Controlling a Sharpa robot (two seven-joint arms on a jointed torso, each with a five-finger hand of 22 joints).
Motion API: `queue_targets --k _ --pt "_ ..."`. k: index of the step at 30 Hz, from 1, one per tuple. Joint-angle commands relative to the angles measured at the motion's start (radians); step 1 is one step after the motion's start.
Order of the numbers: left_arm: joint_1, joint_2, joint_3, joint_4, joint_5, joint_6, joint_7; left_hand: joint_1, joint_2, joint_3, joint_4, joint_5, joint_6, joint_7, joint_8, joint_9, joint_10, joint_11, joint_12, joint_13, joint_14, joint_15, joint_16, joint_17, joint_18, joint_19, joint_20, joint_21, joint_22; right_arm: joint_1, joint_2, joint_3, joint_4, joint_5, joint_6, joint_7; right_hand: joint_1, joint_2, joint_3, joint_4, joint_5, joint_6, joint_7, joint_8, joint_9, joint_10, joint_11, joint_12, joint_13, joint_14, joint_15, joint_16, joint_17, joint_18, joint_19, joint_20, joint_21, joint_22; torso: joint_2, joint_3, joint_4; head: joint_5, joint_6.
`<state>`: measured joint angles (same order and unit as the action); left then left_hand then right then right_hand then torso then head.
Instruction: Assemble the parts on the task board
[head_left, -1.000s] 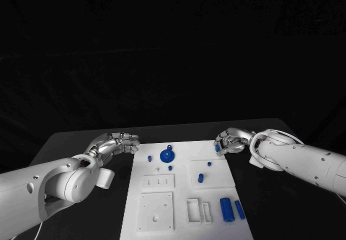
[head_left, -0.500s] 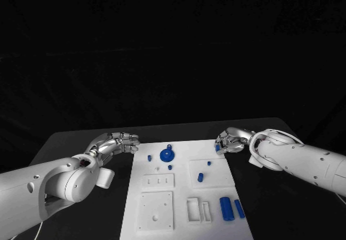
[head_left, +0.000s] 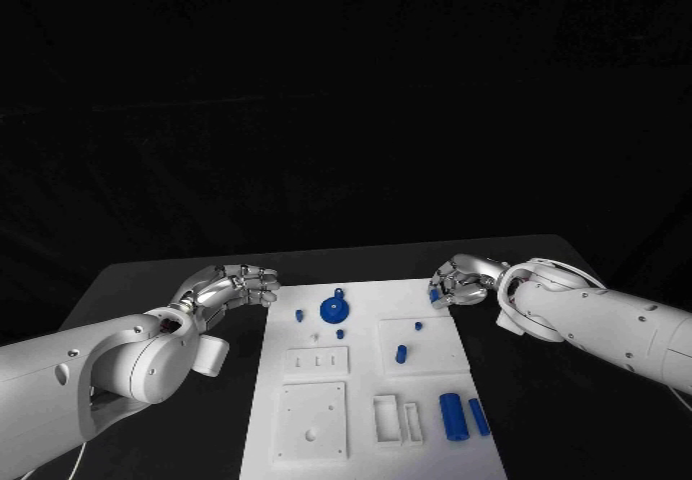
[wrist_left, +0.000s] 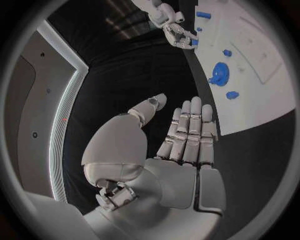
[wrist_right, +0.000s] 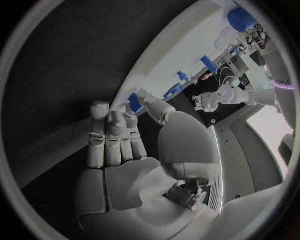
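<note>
the task board (head_left: 368, 400) lies flat in the middle of the black worktop (head_left: 144, 285). the right hand (head_left: 462, 283) sits at the board's far right corner, its fingers (wrist_right: 109, 135) pinching a small blue part (head_left: 434, 295) against the thumb. the left hand (head_left: 231, 287) hovers just off the board's far left corner, holding nothing, its fingers (wrist_left: 187, 135) lying side by side and only loosely bent. on the board a round blue gear-like part (head_left: 335, 311) lies near the far edge, and two blue cylinders (head_left: 462, 416) lie together by the near right corner.
</note>
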<state>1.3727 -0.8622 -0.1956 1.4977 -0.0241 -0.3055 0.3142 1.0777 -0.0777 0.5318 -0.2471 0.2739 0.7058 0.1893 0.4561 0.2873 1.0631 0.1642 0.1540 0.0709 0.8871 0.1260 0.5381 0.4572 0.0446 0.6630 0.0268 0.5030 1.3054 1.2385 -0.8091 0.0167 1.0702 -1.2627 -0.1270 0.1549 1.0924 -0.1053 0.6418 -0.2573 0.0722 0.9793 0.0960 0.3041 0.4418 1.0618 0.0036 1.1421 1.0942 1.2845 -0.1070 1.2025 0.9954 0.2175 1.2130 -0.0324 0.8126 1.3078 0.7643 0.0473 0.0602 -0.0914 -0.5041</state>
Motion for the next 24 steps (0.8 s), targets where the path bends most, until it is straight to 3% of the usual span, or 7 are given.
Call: queue_targets --k 1,4,9,12,14,20,24 --pt "0.000 0.001 0.000 0.002 -0.005 0.021 0.003 -0.012 -0.001 0.002 -0.004 -0.006 -0.005 0.018 -0.006 0.002 -0.010 0.000 -0.004 0.000 -0.007 -0.001 0.000 -0.001 0.008 -0.004 -0.001 -0.002 0.001 -0.007 0.003 -0.004 0.004 -0.028 -0.013 -0.014 0.004 0.013 0.025 0.011 -0.013 0.023 0.011 0.005 0.002 0.001 -0.008 -0.003 -0.001 0.002 -0.006 -0.003 0.002 0.044 0.009 -0.004 0.001 0.018 0.000 -0.0005 0.0003 -0.001 0.000" --pt "0.000 0.001 0.001 0.002 -0.022 0.030 -0.007 -0.015 0.002 0.002 -0.001 -0.006 -0.002 0.017 -0.004 0.003 -0.004 -0.002 -0.001 0.002 -0.002 -0.002 0.003 0.000 0.009 -0.002 -0.002 -0.001 0.002 -0.007 0.005 -0.004 0.018 -0.045 -0.042 -0.040 0.003 0.010 0.045 0.020 -0.014 0.030 0.009 0.009 0.003 0.006 -0.011 -0.001 0.000 0.005 -0.008 -0.002 0.003 0.044 0.013 -0.006 0.004 0.018 0.000 -0.0004 -0.0008 0.000 0.005" --pt "0.000 0.004 0.001 0.003 -0.069 0.046 -0.035 -0.032 0.007 -0.005 0.013 -0.012 0.033 0.001 0.015 0.014 0.064 -0.034 0.037 0.017 0.059 -0.031 0.044 0.019 0.018 0.048 -0.024 0.026 0.011 -0.005 -0.003 -0.004 0.080 -0.115 -0.076 -0.135 -0.009 -0.005 0.052 0.023 0.009 0.047 0.002 0.018 0.008 0.021 -0.018 0.004 0.000 0.016 -0.015 0.005 0.007 0.044 0.028 -0.013 0.014 0.019 -0.002 -0.0007 -0.0021 0.000 0.012" --pt "0.001 0.007 0.002 0.003 -0.146 0.041 -0.094 -0.052 0.005 -0.016 0.025 -0.024 0.066 -0.014 0.028 0.020 0.129 -0.066 0.073 0.035 0.117 -0.061 0.083 0.040 0.026 0.100 -0.046 0.057 0.018 0.019 -0.003 -0.003 0.122 -0.142 -0.086 -0.186 -0.004 -0.013 0.074 0.029 -0.010 0.060 -0.004 0.025 0.011 0.034 -0.023 0.007 0.000 0.020 -0.021 0.008 0.010 0.044 0.037 -0.019 0.016 0.017 -0.002 -0.0021 -0.0024 -0.001 0.015" --pt "0.001 0.012 0.003 0.001 -0.163 0.030 -0.117 -0.066 0.000 -0.023 0.034 -0.078 0.086 -0.023 0.033 0.023 0.168 -0.085 0.094 0.048 0.152 -0.082 0.111 0.057 0.031 0.133 -0.063 0.078 0.021 0.032 -0.003 -0.003 0.147 -0.158 -0.087 -0.210 -0.003 -0.017 0.088 0.037 -0.014 0.064 -0.006 0.026 0.012 0.039 -0.025 0.006 0.000 0.021 -0.022 0.008 0.012 0.044 0.040 -0.021 0.016 0.016 -0.003 -0.0026 -0.0023 0.001 0.019" --pt "0.004 0.024 0.005 -0.001 -0.212 0.018 -0.186 -0.090 -0.011 -0.034 0.051 -0.104 0.136 -0.050 0.036 0.023 0.278 -0.132 0.161 0.100 0.242 -0.142 0.207 0.114 0.041 0.221 -0.107 0.150 0.026 0.066 0.011 -0.003 0.218 -0.195 -0.093 -0.270 -0.005 -0.031 0.106 0.048 -0.016 0.068 -0.008 0.028 0.014 0.044 -0.027 0.005 0.000 0.023 -0.024 0.008 0.014 0.044 0.044 -0.023 0.017 0.016 -0.011 -0.0073 -0.0057 0.005 0.025" --pt "0.010 0.035 0.005 0.000 -0.225 0.023 -0.229 -0.106 -0.019 -0.043 0.061 -0.124 0.157 -0.065 0.029 0.020 0.319 -0.150 0.209 0.139 0.276 -0.173 0.271 0.153 0.045 0.260 -0.133 0.199 0.027 0.078 0.026 -0.003 0.262 -0.219 -0.098 -0.309 -0.007 -0.039 0.111 0.053 -0.017 0.069 -0.008 0.029 0.014 0.046 -0.028 0.005 0.000 0.024 -0.025 0.008 0.015 0.044 0.046 -0.024 0.018 0.016 -0.021 -0.0104 -0.0082 0.013 0.024"
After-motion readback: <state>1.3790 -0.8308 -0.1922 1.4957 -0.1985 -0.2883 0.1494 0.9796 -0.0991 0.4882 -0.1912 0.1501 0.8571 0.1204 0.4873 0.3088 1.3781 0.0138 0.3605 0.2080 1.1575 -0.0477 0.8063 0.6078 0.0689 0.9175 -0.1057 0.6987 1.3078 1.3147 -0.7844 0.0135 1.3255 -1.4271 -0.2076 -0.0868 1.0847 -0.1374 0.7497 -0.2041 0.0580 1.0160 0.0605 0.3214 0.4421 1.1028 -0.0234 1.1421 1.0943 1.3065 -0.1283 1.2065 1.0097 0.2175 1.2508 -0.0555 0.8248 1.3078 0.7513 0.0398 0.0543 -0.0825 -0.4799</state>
